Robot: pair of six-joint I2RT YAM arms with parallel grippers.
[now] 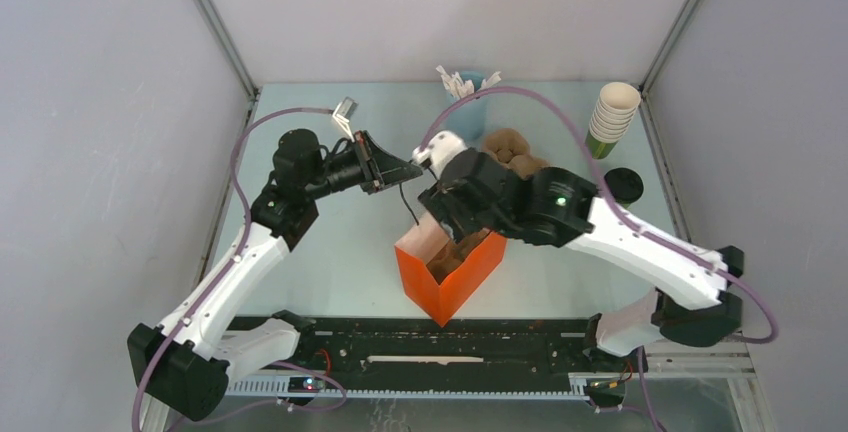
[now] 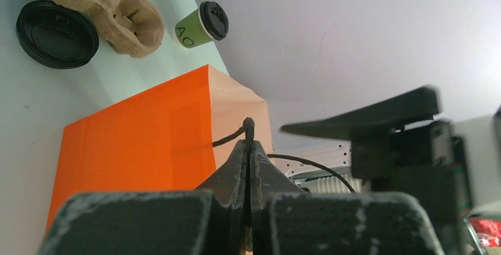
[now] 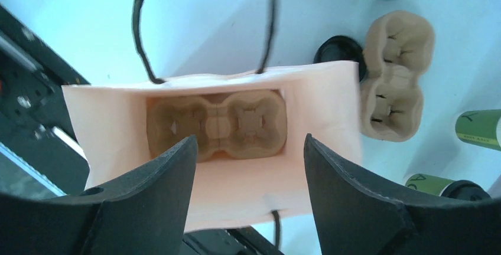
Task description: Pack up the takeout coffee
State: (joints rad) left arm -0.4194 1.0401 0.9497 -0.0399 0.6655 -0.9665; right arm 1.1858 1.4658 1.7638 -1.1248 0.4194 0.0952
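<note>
Right fingers (image 3: 354, 208) gape above pale table (image 1: 340, 252) between seemingly grey walls (image 1: 100, 102).

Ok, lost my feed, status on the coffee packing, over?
Left gripper shut on bag handle. Right gripper open above orange bag. Takeout coffee on table, outside bag. Empty carrier inside bag.

bag (image 1: 465, 277) 1; carriers (image 3: 215, 122) (image 3: 393, 84) 2; loose green cup 1; cup stack (image 1: 612, 117) 1; lid pile (image 1: 622, 185) 1

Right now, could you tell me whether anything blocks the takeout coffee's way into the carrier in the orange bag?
Nothing visible does: the mouth of the orange bag stands open and the hollows of the carrier inside are empty. The takeout coffee sits outside it.
</note>
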